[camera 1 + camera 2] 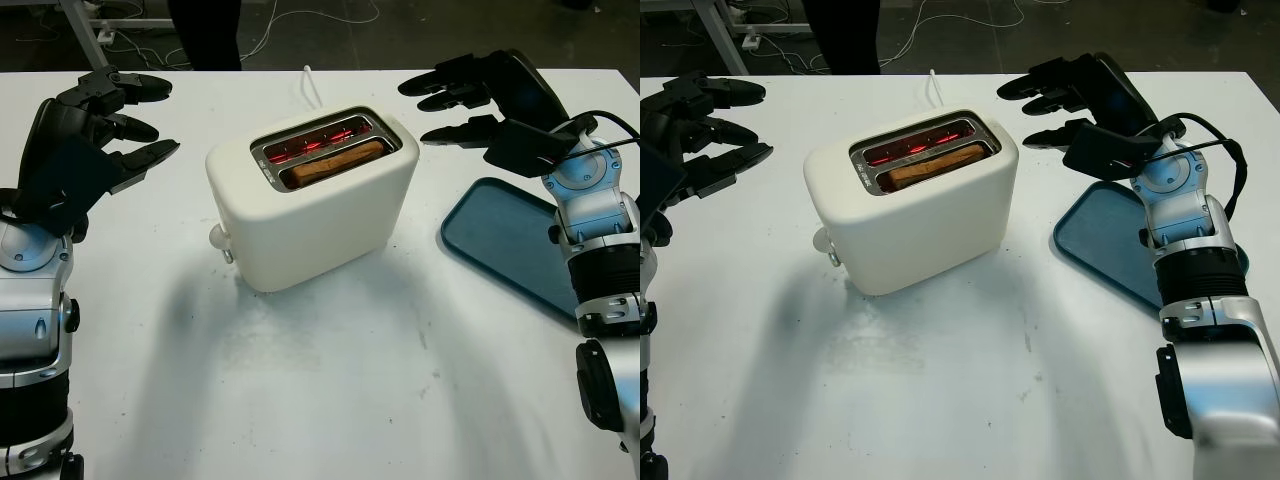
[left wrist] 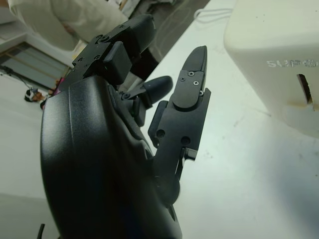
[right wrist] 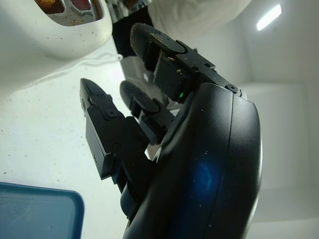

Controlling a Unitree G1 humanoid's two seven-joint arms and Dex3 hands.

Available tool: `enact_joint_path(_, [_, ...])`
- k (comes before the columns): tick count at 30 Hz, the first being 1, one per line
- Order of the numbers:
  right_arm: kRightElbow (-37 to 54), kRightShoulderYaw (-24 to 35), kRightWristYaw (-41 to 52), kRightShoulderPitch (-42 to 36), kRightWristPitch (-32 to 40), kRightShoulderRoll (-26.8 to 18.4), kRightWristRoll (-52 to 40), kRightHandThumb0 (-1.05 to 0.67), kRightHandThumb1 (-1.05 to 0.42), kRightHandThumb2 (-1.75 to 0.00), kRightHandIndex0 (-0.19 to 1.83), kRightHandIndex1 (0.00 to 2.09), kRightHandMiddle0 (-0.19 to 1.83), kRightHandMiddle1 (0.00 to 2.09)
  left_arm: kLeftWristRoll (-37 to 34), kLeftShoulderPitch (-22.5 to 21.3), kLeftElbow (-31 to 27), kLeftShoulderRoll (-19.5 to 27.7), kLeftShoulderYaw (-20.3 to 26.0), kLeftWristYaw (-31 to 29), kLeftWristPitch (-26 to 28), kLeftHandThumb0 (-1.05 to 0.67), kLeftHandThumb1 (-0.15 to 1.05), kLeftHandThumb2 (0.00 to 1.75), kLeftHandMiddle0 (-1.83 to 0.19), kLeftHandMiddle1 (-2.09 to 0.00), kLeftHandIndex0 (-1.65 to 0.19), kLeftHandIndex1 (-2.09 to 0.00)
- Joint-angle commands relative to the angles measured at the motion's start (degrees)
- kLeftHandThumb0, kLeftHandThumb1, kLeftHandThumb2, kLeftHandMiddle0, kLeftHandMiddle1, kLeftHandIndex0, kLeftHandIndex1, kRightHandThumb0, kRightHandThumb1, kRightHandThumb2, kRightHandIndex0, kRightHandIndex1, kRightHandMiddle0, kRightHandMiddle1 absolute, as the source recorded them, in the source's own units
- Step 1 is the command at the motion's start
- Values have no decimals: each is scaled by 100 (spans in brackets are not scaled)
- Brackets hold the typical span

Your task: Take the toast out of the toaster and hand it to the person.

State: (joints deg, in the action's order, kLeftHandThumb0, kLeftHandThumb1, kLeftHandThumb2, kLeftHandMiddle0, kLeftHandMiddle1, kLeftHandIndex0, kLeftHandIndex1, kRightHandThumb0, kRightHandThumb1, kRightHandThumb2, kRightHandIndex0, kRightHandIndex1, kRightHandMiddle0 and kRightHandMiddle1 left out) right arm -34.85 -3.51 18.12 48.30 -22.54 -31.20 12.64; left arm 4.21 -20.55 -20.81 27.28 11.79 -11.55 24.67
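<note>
I saw the toaster (image 1: 310, 200) standing mid-desk (image 1: 330, 380) with the toast (image 1: 335, 161) still sitting in its near slot, while the far slot glowed red. My left hand (image 1: 95, 135) hovered open to the left of the toaster, holding nothing, and my right hand (image 1: 485, 100) hovered open to its right, also holding nothing, just beyond the far end of a blue tray (image 1: 510, 245) lying on the desk. A person (image 1: 205, 32) stood past the desk's far edge.
</note>
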Motion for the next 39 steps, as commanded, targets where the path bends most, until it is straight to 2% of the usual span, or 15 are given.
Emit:
enact_joint_path(1, [-59,-5,14,-44,-136,3,-23,10,-73,0,101,1,93,0,-24,73,-54,-11,45,27,-39,-26,91,0,-31,-120,-47,-62])
enact_joint_path(17, [-69,-14,-103,-85,-198,-15,65,12,-71,0,103,2,93,1,-45,152,-71,-33,95,19,-78,-28,91,0,-32,-117,-48,-61])
enact_joint_path(28, [459,92,21,151,9,-87,-42,14,-68,0,105,3,95,1,-68,128,-59,-58,99,24,-13,-27,91,0,-32,-118,-48,-61])
enact_joint_path(32, [580,117,180,433,-89,-151,-111,5,-64,0,106,3,97,2,-52,120,-48,-68,75,32,-54,-27,91,0,-31,-118,-48,-61])
enact_joint_path(35, [1120,110,393,594,381,-166,-125,-1,-57,0,108,4,100,3,-85,111,-53,-105,96,36,-19,-27,91,0,-31,-119,-48,-61])
enact_joint_path(39, [1816,-40,996,739,812,-308,-95,-22,-51,0,102,1,97,1,-47,130,-92,-118,105,43,16,-26,90,0,-31,-119,-48,-62])
